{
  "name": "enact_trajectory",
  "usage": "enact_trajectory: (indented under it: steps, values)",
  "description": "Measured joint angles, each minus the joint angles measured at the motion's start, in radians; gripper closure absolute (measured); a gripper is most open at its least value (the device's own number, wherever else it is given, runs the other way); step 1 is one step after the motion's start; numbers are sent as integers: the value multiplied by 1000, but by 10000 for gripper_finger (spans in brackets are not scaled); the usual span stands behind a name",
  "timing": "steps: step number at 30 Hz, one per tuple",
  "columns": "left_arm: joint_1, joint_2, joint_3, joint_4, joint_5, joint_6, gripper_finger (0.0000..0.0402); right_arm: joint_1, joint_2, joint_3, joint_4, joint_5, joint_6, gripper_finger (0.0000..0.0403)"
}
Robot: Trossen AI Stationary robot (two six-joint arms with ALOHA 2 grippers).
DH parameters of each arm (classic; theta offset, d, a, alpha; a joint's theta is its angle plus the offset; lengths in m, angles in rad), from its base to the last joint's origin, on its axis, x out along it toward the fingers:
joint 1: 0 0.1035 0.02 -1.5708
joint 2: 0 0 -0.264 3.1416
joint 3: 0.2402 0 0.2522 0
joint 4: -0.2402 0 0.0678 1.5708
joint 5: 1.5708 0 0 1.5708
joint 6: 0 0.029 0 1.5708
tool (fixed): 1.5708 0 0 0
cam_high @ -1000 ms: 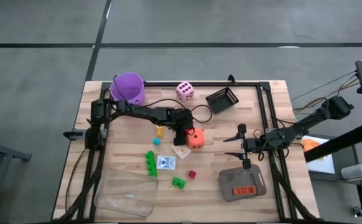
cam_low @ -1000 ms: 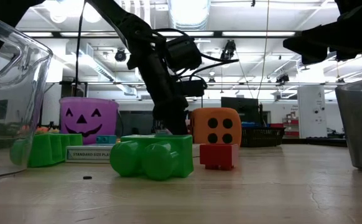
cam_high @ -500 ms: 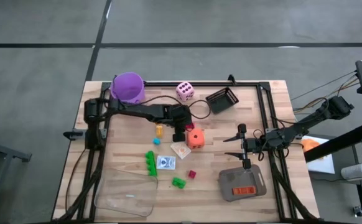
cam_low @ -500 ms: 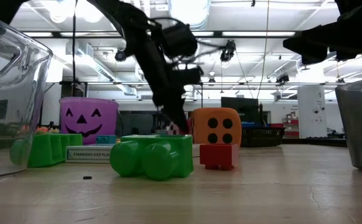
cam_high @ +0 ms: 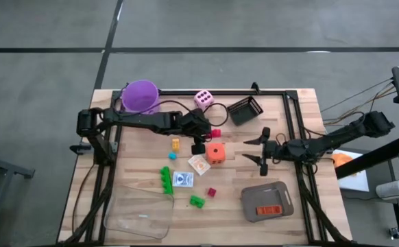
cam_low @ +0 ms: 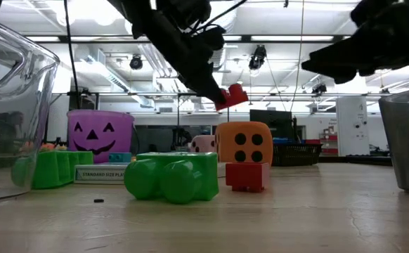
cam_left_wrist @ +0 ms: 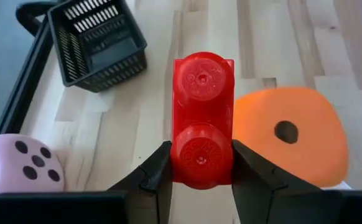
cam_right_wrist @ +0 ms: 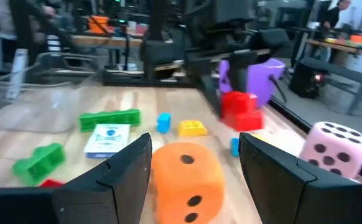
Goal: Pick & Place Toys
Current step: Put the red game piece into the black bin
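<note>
Left gripper (cam_left_wrist: 201, 180) has its fingers clamped on the red brick (cam_left_wrist: 202, 118), lifted off the table mid-table toward the far edge, just above the orange die (cam_high: 216, 152); brick's long axis runs straight out from the fingers, studs facing the wrist camera. Right gripper (cam_high: 260, 149) hovers with fingers spread and empty toward the table's right edge, pointing at the orange die, though the left is the nearer arm for that one. Only readable text: "STANDARD SIZE PLA…" on the card pack (cam_low: 100, 173); its end is hidden.
</note>
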Motion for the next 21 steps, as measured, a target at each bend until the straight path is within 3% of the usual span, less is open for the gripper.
enact_trajectory:
  steps: [6, 21]
  values:
    - [-29, 0, 0, 45, 6, 1, 281, -96, 100, 95, -72, -96, 3, 165]
    - [-59, 1, -17, 113, 14, 28, 281, -201, 393, 294, -113, -184, -40, 165]
